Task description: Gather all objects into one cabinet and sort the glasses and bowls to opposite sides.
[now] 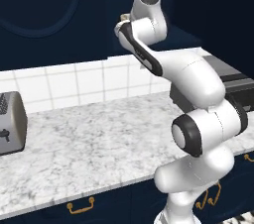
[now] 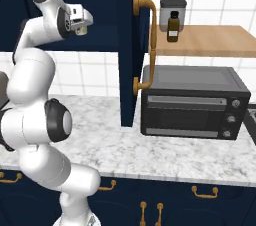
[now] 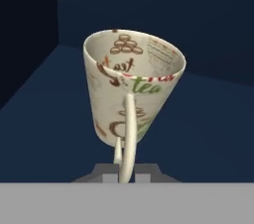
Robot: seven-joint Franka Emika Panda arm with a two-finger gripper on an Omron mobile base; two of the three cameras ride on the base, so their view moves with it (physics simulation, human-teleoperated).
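One mug point(image 3: 130, 94) in gripper point(image 3: 126, 171) | pinched by handle, mouth tilted away | above cabinet floor point(image 3: 208, 134), inside open navy cabinet point(image 2: 134, 45) | lowering next, likely.

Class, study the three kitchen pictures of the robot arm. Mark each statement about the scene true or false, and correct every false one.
1. The pincer holds a cream mug by its handle. True.
2. The mug is plain, with no print. False: it bears brown, red and green lettering and drawings.
3. A toaster stands on the marble counter at the far left of the left base view. True.
4. The toaster oven sits on the wooden shelf. False: it stands on the counter, under the shelf.
5. A small brown bottle stands on the wooden shelf. True.
6. The cabinet door is shut. False: it stands open, seen edge on.
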